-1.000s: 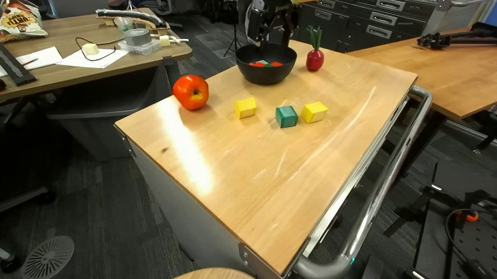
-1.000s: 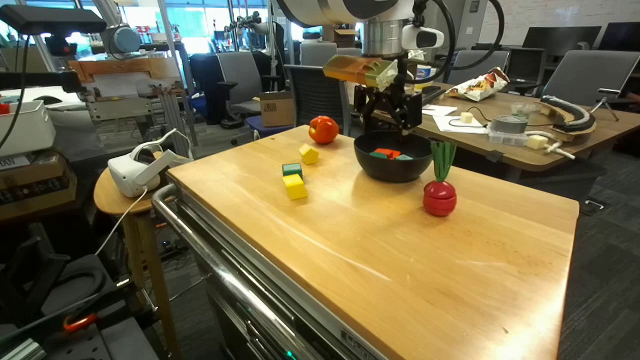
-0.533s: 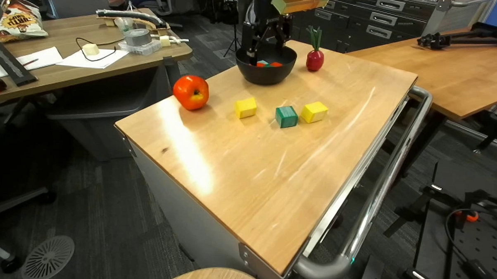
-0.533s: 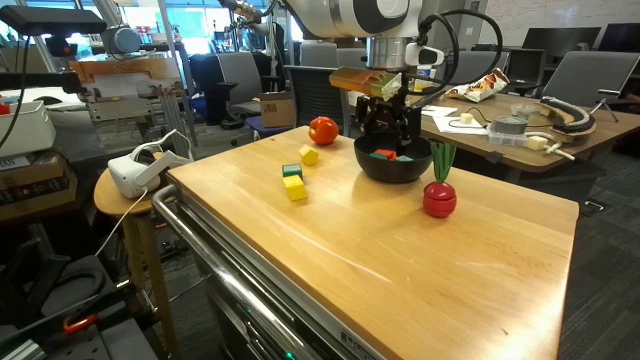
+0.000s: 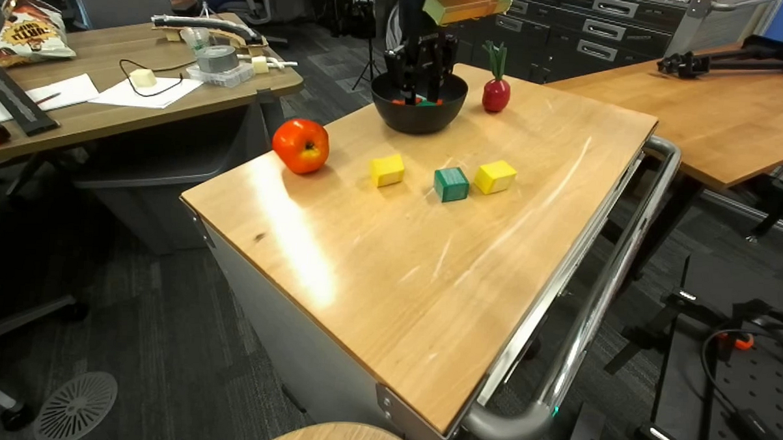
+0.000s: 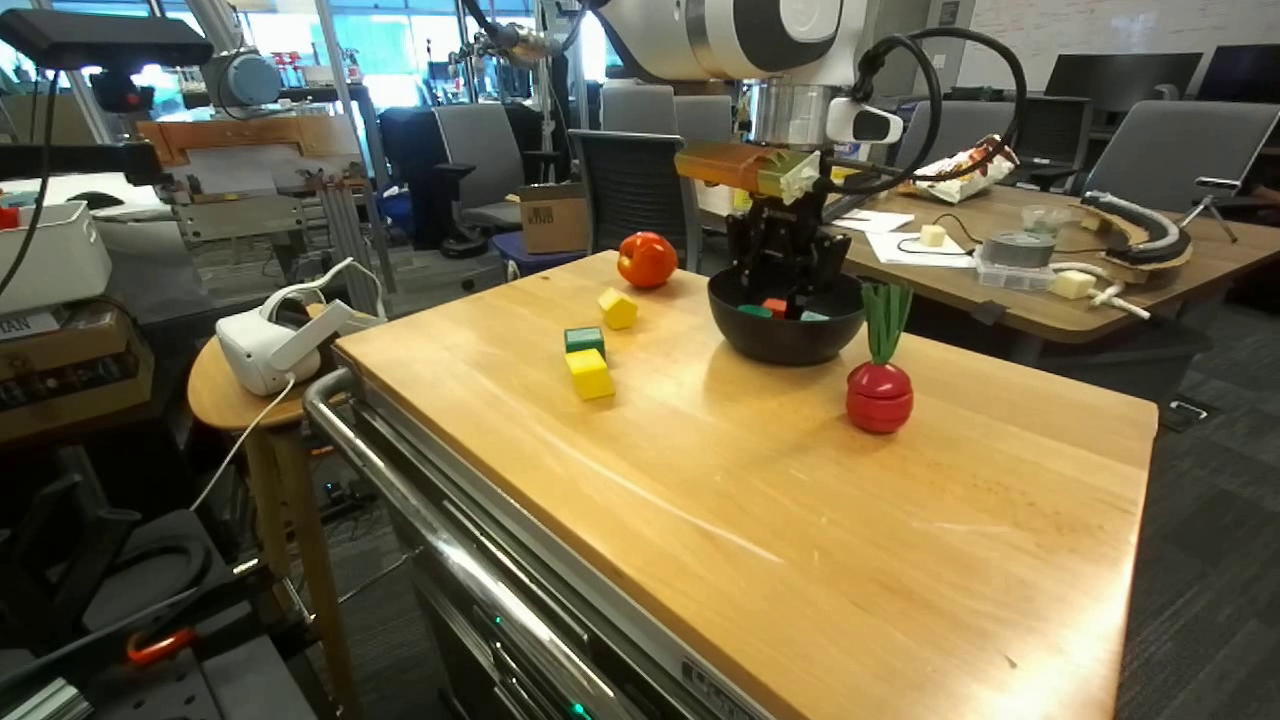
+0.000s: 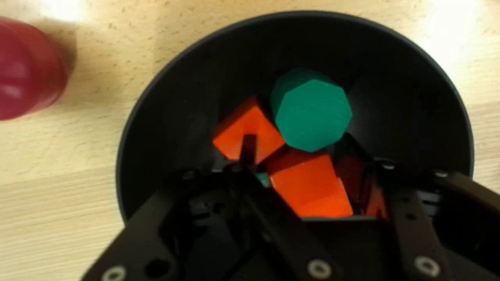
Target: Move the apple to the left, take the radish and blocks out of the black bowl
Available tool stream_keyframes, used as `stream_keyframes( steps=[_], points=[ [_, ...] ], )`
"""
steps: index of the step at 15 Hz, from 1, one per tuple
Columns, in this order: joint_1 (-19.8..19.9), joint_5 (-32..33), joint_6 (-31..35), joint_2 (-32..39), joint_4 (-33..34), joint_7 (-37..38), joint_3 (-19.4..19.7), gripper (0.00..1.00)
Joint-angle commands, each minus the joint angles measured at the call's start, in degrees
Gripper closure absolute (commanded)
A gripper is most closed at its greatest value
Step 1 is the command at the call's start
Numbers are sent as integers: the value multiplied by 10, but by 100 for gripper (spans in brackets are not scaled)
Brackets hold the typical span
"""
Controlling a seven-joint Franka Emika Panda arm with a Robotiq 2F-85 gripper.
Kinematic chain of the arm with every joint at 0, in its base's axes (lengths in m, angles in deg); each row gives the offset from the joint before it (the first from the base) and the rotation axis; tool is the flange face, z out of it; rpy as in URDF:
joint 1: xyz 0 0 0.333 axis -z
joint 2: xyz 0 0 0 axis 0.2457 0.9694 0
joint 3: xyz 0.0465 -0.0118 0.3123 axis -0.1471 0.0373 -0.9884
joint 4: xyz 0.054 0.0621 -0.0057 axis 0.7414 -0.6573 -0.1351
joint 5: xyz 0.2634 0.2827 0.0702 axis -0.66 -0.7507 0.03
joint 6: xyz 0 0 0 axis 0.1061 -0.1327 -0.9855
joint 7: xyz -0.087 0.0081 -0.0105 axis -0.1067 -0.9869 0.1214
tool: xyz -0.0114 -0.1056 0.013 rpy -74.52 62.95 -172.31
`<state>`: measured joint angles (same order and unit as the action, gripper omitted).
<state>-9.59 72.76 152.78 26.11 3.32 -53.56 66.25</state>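
1. Wrist view: I have the gripper (image 7: 299, 141) down in the bowl (image 7: 402, 82), its fingers standing partway apart, with a red block (image 7: 312, 191) lying between them. A gap shows between that block and the finger at the picture's left; whether the opposite finger touches it, I can't tell. A green block (image 7: 316, 117) sits just above it in the picture, beside a second red block (image 7: 252, 123) that the left finger partly covers. The radish (image 7: 27, 74) is outside the bowl, cut off by the frame.

2. In an exterior view, I see the fingers reaching below the rim, a slim gap between them. The apple (image 5: 301, 146) rests on the worktop (image 5: 377, 265) near an edge, well apart from the bowl. One yellow block (image 5: 387, 170) lies alone; a second green block (image 5: 451, 184) and a second yellow block (image 5: 495, 177) lie close together. A metal rail (image 5: 576, 340) runs along one side, with a chip bag (image 5: 32, 31) and dark drawers (image 5: 567, 36) further back.

3. In an exterior view, my arm (image 6: 730, 40) reaches over the bowl, and I can't make out from here what the fingertips touch. The radish stands upright near it. A headset (image 6: 260, 345) sits on a stool (image 6: 212, 390); a grey chair (image 6: 482, 150) and a whiteboard (image 6: 1110, 30) show behind.
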Motion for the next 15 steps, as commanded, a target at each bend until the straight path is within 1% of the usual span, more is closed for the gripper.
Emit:
stream_keyframes(
  steps=[1, 3, 4, 5, 7, 11, 12, 13, 14, 15],
  points=[
    [1, -6, -35, 26, 54, 4, 0, 65],
    [-1, -4, -40, 31, 62, 7, 1, 76],
    [-1, -4, -41, 32, 66, 8, 1, 84],
    [-1, -4, -43, 33, 68, 8, 1, 94],
    [-1, -5, -40, 32, 68, 10, 2, 100],
    [5, -9, -29, 17, 54, 10, 3, 98],
    [6, -9, -27, 15, 53, 8, 3, 78],
    [7, -8, -21, 13, 52, 10, 5, 72],
    [12, -17, -15, 9, 51, 10, 1, 72],
    [15, -24, -9, 7, 51, 12, 0, 65]
  ],
)
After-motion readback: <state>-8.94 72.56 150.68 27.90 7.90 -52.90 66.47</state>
